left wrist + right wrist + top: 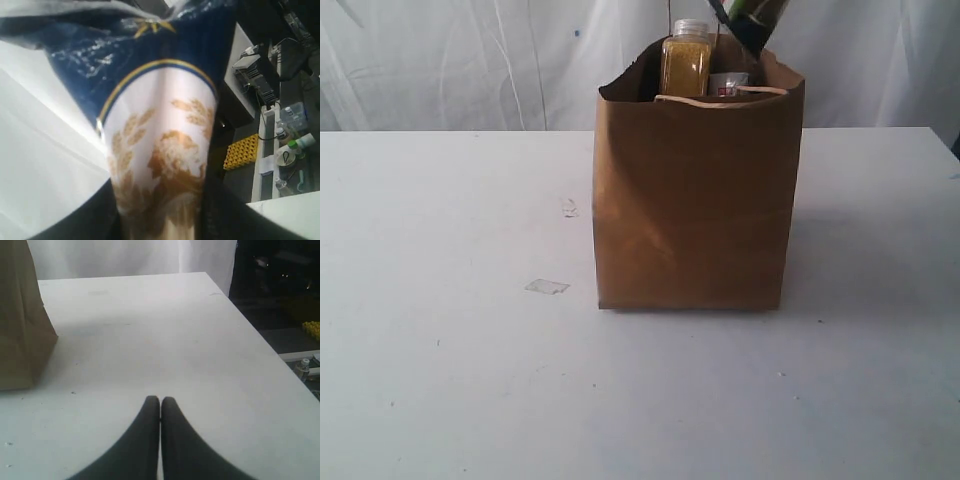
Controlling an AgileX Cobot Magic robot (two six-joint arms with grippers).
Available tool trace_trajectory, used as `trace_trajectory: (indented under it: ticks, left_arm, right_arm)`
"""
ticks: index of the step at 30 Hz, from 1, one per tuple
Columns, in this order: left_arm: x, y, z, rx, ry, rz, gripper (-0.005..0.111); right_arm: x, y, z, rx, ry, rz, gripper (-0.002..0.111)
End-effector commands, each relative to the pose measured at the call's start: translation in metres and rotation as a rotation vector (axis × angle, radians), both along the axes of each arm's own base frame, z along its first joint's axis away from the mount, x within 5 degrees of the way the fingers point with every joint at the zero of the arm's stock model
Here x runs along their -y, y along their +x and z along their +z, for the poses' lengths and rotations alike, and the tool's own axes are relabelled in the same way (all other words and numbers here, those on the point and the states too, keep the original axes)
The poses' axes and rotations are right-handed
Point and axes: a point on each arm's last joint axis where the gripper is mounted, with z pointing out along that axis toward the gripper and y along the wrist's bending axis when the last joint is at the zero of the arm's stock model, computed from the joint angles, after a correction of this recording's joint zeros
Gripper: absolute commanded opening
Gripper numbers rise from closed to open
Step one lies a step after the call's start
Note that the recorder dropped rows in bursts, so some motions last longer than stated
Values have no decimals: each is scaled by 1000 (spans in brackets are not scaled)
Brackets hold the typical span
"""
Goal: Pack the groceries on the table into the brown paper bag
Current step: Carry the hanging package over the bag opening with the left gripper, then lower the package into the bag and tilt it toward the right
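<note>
The left gripper (160,225) is clamped on the long spaghetti packet (160,140). Its dark fingers (75,222) press in from either side of the blue-and-white wrapper with the gold wheat print, and the packet runs away from the wrist camera along its length. A grip near one end like this leaves the free end to lead into the opening.

In the exterior view that free end, dark with a green stripe, hangs tilted over the right side of the mouth of the brown paper bag (690,210). Whether it touches the rim cannot be told.

The bag stands upright near the middle of the table (440,380), its top edge rumpled and one flat handle lying across the opening. The yellow-grain bottle (686,62) stands upright inside, its white cap above the rim. Beside it is a pale item with a red mark (728,85), too hidden to name. The bottle takes the left of the opening, which is probably why the packet is held over the right.

The right gripper (160,407) is closed on nothing, its tips pressed together low over bare tabletop, with the bag well off to one side and out of the other arm's way.

A small scrap of tape (547,287) lies on the table apart from the bag. No other grocery shows outside the bag, so this looks like one of the last items.
</note>
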Motion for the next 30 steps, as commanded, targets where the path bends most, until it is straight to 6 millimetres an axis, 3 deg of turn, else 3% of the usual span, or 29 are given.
trace_trajectory:
  ticks: [1,4,9,12,15,20,23,30]
  left_arm:
    - [-10,4,15,-86,-123,102,0]
    - [-17,14,16,-190,-222,216,0]
    - [-20,18,17,-316,-323,231,0]
    - [-19,18,10,-336,-315,264,0]
    - [-19,11,-2,-265,-231,484,0]
    - [6,-12,-14,-165,-86,395,0]
    - [0,-5,-18,-296,-149,438,0]
    - [-14,4,-22,-328,-148,626,0]
  right_arm:
    - [0,0,-1,5,-11,2,0]
    - [0,0,-1,5,-11,2,0]
    - [0,0,-1,5,-11,2,0]
    - [0,0,-1,5,-11,2,0]
    - [0,0,-1,5,-11,2,0]
    - [0,0,-1,5,-11,2,0]
    - [0,0,-1,5,-11,2,0]
    - [0,0,-1,5,-11,2,0]
